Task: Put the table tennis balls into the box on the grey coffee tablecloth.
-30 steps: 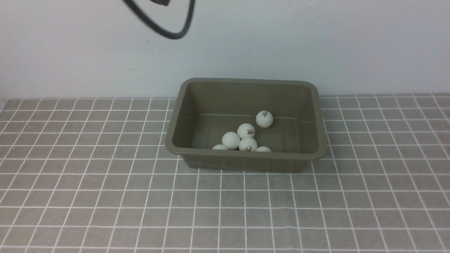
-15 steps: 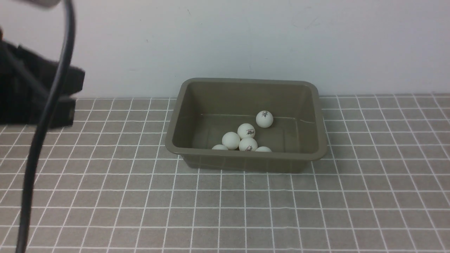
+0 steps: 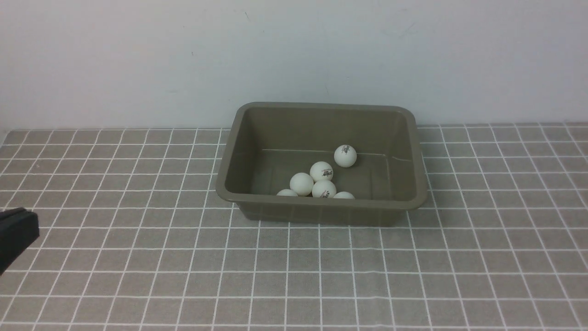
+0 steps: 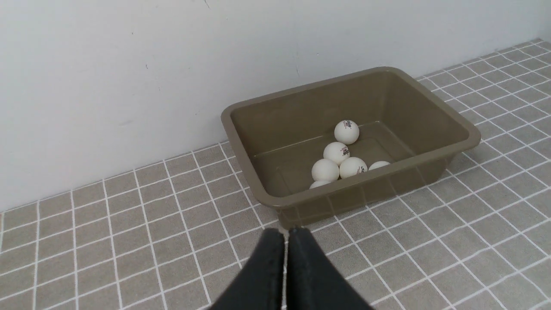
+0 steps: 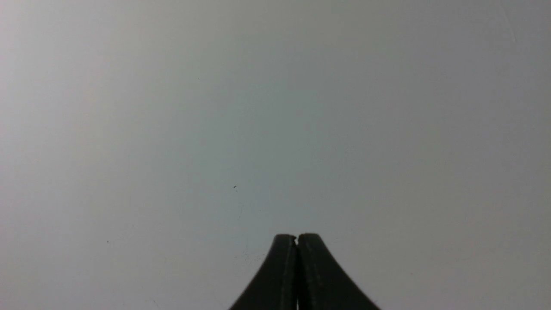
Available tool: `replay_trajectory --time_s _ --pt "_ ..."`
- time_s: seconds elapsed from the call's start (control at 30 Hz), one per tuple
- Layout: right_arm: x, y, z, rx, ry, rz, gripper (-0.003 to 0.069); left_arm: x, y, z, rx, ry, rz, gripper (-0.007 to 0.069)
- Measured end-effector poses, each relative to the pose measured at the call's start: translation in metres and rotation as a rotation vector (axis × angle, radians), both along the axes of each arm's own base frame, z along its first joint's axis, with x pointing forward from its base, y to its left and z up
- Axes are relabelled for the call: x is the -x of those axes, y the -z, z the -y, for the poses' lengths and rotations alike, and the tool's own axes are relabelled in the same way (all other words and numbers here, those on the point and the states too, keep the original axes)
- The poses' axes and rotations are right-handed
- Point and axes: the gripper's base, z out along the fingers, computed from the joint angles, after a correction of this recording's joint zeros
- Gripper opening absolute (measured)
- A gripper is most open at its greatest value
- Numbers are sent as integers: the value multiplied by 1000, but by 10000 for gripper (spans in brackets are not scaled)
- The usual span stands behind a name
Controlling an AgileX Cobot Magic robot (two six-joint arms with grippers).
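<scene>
Though logos (image 4: 347, 125) are unreadable, balls (image 3: 321, 171) in box (image 3: 321, 106), left claw (image 4: 287, 230), right claw (image 5: 297, 235), both closed.

I saw a wall (image 3: 138, 59) far at the back. It was plain and pale, nearly white. It had a tiny dark speck (image 3: 192, 54) and a thin faint scratch (image 3: 404, 28) on it. The right wrist view showed me a flat grey surface (image 5: 275, 107).

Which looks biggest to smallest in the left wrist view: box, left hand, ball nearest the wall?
1. box
2. left hand, though it's cropped and nearest the camera, so it only looks big
3. ball nearest the wall
</scene>
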Motion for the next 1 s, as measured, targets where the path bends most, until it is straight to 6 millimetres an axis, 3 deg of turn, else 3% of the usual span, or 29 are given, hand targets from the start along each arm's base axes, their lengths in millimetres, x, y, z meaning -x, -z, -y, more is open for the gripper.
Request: replay_trajectory --time_s 0.2,0.4,0.47,0.67,0.87,1.0 --pt "0 0 0 2 0 0 -15 6 12 -4 -15 -23 -44 -5" --pt "0 0 0 2 0 1 -15 -4 42 -14 -30 -166 -72 -5" --pt "0 0 0 2 0 1 -15 -3 71 -22 -8 -278 -95 -5" --pt "0 0 0 2 0 1 -15 6 132 -30 66 -415 -63 -5" --pt "0 0 0 3 -1 4 -15 8 170 -29 -1 -405 3 -5" --pt "0 0 0 5 0 5 -15 9 176 -29 -52 -387 -28 -5"
